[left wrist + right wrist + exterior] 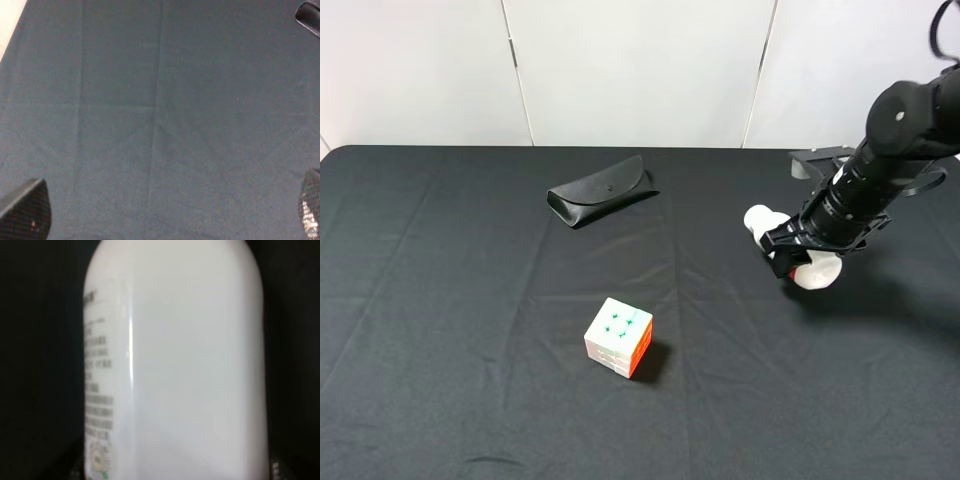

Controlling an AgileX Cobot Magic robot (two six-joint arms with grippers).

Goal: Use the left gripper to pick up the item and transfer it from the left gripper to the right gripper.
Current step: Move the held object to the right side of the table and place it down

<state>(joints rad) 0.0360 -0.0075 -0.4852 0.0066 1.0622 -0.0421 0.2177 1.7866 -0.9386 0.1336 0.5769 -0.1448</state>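
Observation:
The item (pixel 817 273), a small white bottle, lies sideways across my right gripper (pixel 790 252) at the right of the table, its cap (pixel 760 220) pointing left. The right gripper is shut on its middle. Up close in the right wrist view the item (pixel 175 360) fills the picture, with printed label text down one side. My left gripper (pixel 167 215) is open with nothing between its fingers (pixel 25 215), looking down on bare black cloth. The exterior high view does not show the left arm.
A pastel puzzle cube (pixel 619 337) sits at the middle front of the black tablecloth (pixel 440 300). A black glasses case (pixel 602 191) lies at the back centre, and its corner (pixel 309 17) shows in the left wrist view. A grey bracket (pixel 817 160) stands behind the right arm.

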